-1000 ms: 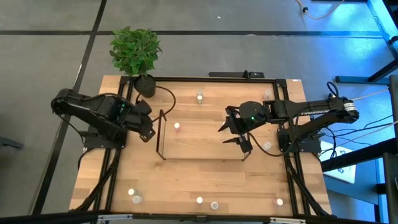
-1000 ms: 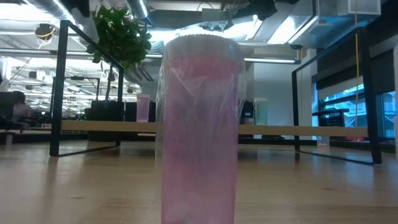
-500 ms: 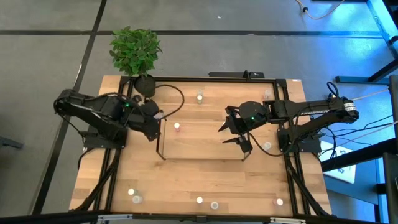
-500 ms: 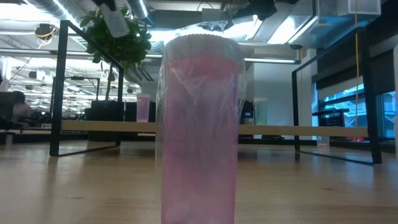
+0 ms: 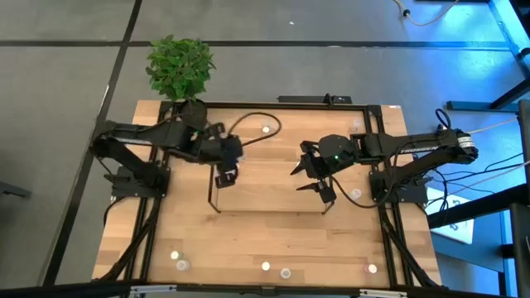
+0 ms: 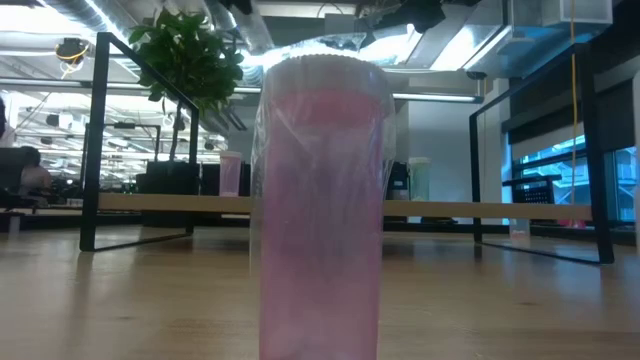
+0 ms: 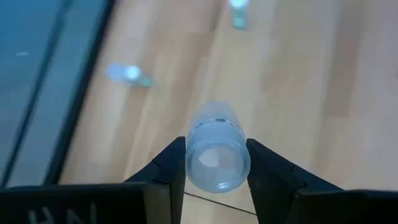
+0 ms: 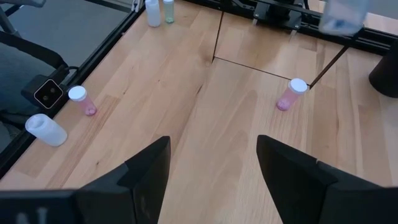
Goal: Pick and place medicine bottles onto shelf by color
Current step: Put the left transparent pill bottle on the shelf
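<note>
Clear-grey bottle [image 7: 217, 147], whitish top toward the wrist camera, was pinched between the left gripper's [image 5: 225, 170] fingers [image 7: 166, 168] above the shelf's [image 5: 273, 203] 9 o'clock end. A pink bottle [image 8: 290, 94] stood on its board. Risk: the smooth cylinder could slip or tip on release, or knock the pink one. Right gripper [image 5: 313, 174] hung spread, empty, at 3 o'clock.

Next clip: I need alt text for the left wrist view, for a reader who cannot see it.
The left end effector holds a clear medicine bottle between its two dark fingers, above a light wooden board. Three more small bottles, two near the dark frame and one at the picture's edge, show blurred on the wood beyond.
</note>
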### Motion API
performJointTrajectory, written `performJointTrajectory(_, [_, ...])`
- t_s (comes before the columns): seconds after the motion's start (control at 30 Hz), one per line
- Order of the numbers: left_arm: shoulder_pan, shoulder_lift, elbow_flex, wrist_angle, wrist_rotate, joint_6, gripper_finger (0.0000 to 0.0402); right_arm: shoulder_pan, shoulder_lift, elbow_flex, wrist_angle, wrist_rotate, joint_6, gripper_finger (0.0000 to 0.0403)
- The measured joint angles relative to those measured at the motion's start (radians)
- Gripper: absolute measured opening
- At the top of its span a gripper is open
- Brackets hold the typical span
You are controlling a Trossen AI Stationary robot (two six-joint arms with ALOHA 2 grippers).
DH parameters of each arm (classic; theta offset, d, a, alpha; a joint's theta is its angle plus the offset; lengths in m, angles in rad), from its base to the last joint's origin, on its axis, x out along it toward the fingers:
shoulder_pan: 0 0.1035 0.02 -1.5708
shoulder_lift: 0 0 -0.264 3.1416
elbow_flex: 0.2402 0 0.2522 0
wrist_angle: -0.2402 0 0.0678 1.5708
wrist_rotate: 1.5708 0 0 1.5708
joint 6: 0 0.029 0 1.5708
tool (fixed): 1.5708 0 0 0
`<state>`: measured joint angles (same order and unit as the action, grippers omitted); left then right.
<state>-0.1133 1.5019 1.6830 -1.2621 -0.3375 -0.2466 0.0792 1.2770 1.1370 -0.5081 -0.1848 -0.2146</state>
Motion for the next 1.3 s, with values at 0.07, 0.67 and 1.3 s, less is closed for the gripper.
performJointTrajectory(0.07, [0.039,0.034,0.025,0.002,0.073,0.05,0.0122,0.0,0.0,0.0,0.0,0.0,0.0,0.0242])
performJointTrajectory(0.67, [0.19,0.299,0.067,0.07,0.303,0.257,0.0122,0.0,0.0,0.0,-0.001,0.326,0.003,0.0242])
performJointTrajectory(1.3, [0.216,0.477,0.067,0.087,0.3,0.233,0.0122,0.0,0.0,0.0,-0.004,0.233,0.0,0.0242])
